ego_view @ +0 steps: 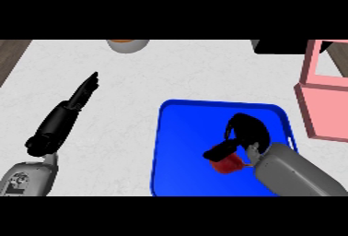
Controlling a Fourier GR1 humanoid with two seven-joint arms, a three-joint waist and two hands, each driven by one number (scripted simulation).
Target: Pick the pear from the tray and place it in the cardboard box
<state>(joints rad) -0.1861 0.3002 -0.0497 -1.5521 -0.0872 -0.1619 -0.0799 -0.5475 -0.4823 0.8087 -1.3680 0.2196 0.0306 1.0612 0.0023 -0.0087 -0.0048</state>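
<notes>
On the flat blue plastic tray [183,152], the right hand [246,131] curls its fingers over the small red pear [228,164]; lifting may let it slip short of the pink cardboard box [319,99].

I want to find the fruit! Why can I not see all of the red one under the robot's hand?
Head view: the right hand curls over the red fruit on the blue tray, hiding only its upper part; the forearm is beside it; the left hand rests open on the counter, casting no clear shadow.

Your white marbled worktop [170,73], blue tray [187,152] lying near you at right, pink box [325,108] at right edge, a bowl [127,44] at far edge
</notes>
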